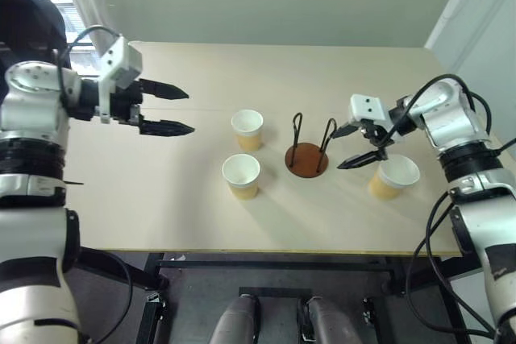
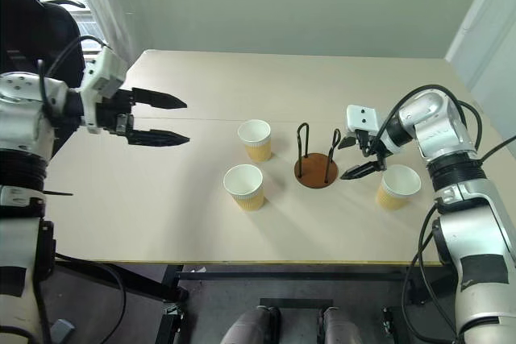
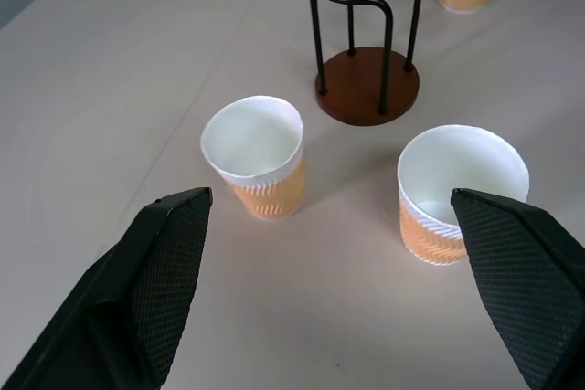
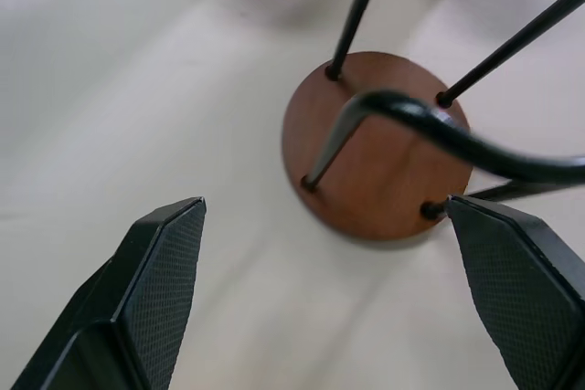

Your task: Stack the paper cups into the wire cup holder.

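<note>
Three paper cups (image 1: 247, 129) (image 1: 241, 176) (image 1: 393, 176) stood upright on table (image 1: 161, 199) around empty wire cup holder (image 1: 307, 151). Left gripper (image 1: 166, 108) and right gripper (image 1: 359, 145) were spread wide, nothing held. Cups judged light, thin, easily crushed; gentle grip on wall below rim advised.

The table (image 1: 161, 199) is viewed from above and in front by the two head views, which share nearly the same wide scene. From the left wrist, the wire cup holder (image 3: 367, 84) and two paper cups (image 3: 256, 157) are looked at obliquely from fairly near. From the right wrist, the same holder is seen steeply and very close, with both cups at the frame edge.
</note>
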